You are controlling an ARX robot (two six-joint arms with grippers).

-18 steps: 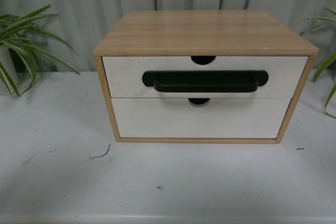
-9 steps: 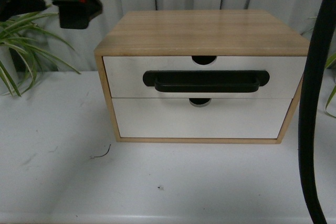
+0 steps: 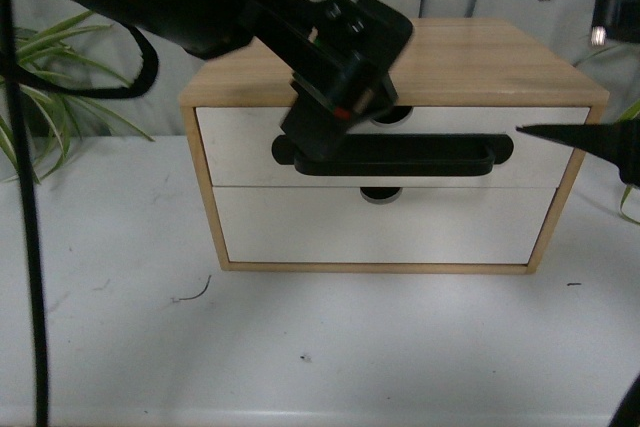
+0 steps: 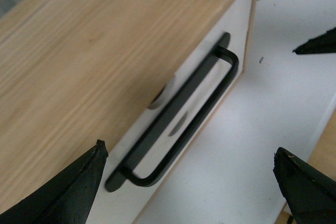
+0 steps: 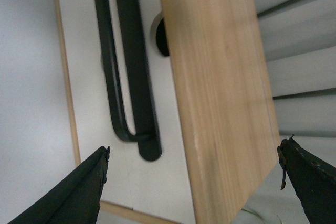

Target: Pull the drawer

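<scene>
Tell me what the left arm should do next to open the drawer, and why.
Probably ease the left hand in until it straddles the handle, then close. The drawer looks fully shut, and the hand is open near the bar's left part but not yet around it.

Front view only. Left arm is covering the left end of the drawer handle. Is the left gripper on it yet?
Observer: No. In the left wrist view the left gripper is open wide, and the handle shows whole between its fingers, untouched.
Operator: Right gripper? I only get one fingertip at the edge.
Observer: The right wrist view shows the right gripper open too, with nothing held.
Operator: Any gap opened above the drawer?
Observer: None that I can see. In the right wrist view the drawer front sits right under the cabinet top, and no inner wood shows.
</scene>
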